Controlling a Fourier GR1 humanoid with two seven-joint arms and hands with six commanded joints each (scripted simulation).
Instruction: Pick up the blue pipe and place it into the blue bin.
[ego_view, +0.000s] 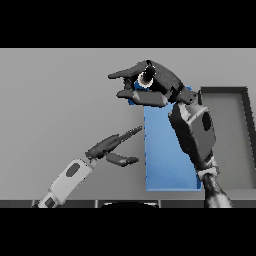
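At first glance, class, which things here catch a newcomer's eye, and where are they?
The right hand, raised at centre top, fingers curled, draws the eye first. Beneath it a blue tray lies flat on the grey table, with a dark bin at the right edge. The left hand shows lower left, open.

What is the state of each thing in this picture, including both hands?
Right hand: raised over the far end of the blue tray, fingers curled round a blue pipe.
Blue pipe: mostly hidden in the right hand, only a small blue part shows.
Left hand: open, fingers straight, holding nothing, left of the tray.
Blue tray: flat on the table.
Bin: upright at the right edge, looks dark grey, nothing visible inside.
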